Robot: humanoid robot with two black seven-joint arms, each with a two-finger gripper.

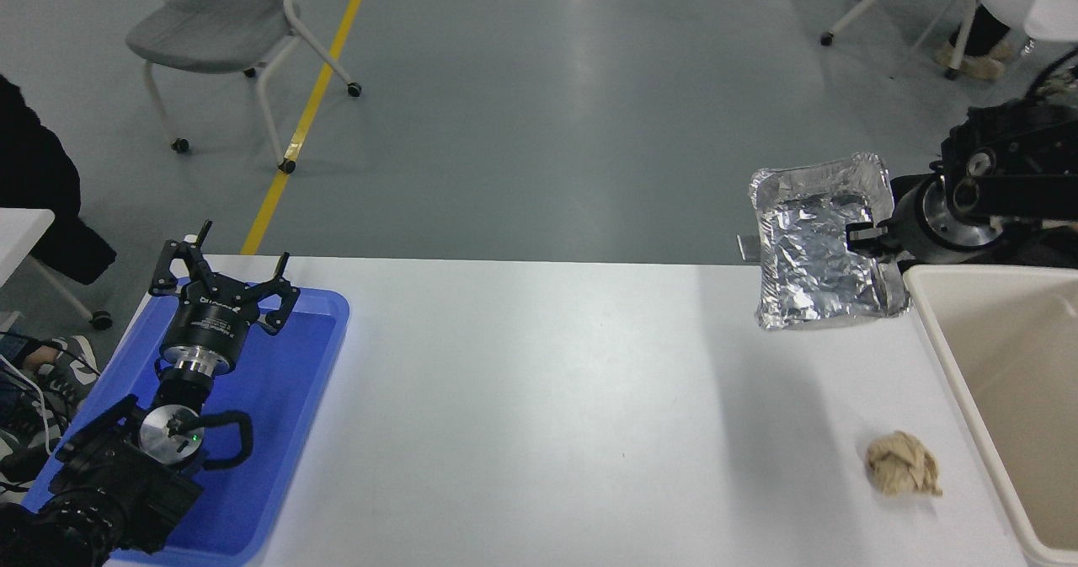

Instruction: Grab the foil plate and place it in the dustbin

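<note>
The foil plate [813,251] is a shiny crinkled silver tray, held up in the air and tilted on edge above the table's far right corner. My right gripper [867,240] is shut on its right rim, the arm coming in from the right edge. The beige dustbin [931,323] stands at the table's right side, just right of and below the plate. My left gripper [223,285] is open and parked over the blue tray at the lower left.
A crumpled tan paper ball [903,463] lies on the white table [547,398] near the bin's left wall. A shallow blue tray [278,432] lies at the left. Chairs stand on the floor beyond the table.
</note>
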